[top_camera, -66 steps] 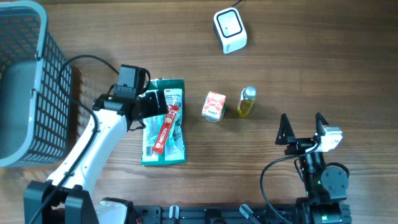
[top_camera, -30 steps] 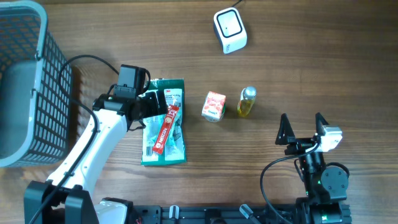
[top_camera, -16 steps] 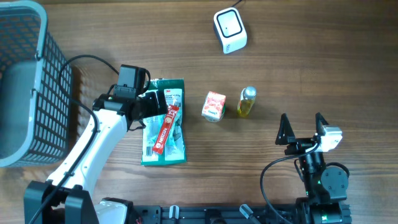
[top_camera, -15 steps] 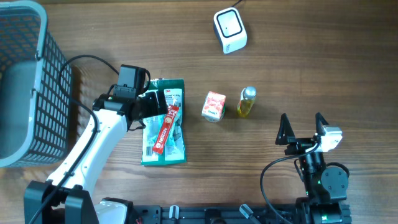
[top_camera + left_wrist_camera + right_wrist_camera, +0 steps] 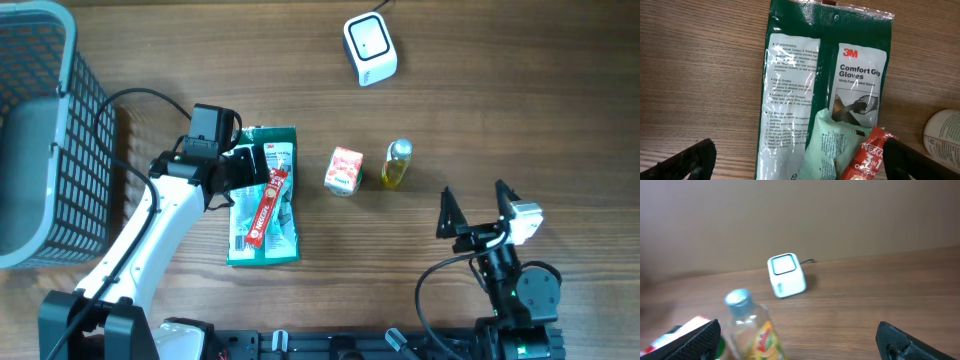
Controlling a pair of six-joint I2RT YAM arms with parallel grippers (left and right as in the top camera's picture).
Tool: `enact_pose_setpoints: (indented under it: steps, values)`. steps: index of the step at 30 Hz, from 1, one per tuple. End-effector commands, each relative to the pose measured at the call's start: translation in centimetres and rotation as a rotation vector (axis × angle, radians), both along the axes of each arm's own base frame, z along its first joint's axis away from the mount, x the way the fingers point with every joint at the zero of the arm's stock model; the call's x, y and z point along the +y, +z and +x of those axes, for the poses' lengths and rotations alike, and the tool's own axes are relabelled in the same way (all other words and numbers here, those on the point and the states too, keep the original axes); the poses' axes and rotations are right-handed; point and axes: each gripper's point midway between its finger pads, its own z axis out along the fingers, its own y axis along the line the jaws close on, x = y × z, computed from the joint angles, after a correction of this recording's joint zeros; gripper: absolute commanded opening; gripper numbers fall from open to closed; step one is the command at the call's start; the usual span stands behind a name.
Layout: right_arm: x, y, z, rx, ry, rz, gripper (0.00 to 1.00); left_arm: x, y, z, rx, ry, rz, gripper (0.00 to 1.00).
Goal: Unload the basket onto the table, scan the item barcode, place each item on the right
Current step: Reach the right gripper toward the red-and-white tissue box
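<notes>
Seen from above with the arm bases at six o'clock, the white scanner (image 5: pixel 370 48) sits alone toward twelve o'clock on the wooden table (image 5: pixel 500 90), well apart from the goods. The green glove pack (image 5: pixel 245 235) lies flat at about nine o'clock from centre, with a red sachet (image 5: pixel 266 208) lying across it. A small carton (image 5: pixel 343 170) and a yellow bottle (image 5: pixel 397 164) stand side by side near the centre, the bottle at three o'clock of the carton. The left gripper (image 5: pixel 802 162) hovers over the glove pack, jaws spread wide and grasping nothing. The right gripper (image 5: pixel 472 195) sits at five o'clock of the bottle, likewise released and empty. A grey basket (image 5: pixel 40 130) fills the ten o'clock corner.
</notes>
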Motion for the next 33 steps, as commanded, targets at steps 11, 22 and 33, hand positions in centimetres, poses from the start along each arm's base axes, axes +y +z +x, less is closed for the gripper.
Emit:
enact_pose_setpoints:
  steps: [11, 22, 33]
  values:
    - [1.5, 5.5, -3.0, 0.113, 0.098, 0.175, 1.0, 0.1, 1.2, 0.6, -0.038, 0.018, -0.004, 1.0]
    - [1.4, 13.1, -2.1, 0.55, 0.053, 0.137, 1.0, 0.1, 1.2, 0.6, -0.038, 0.018, -0.004, 1.0]
    - [9.2, 9.7, 1.9, 0.958, 0.445, 0.356, 0.46, 0.1, 1.2, 0.6, -0.038, 0.018, -0.004, 1.0]
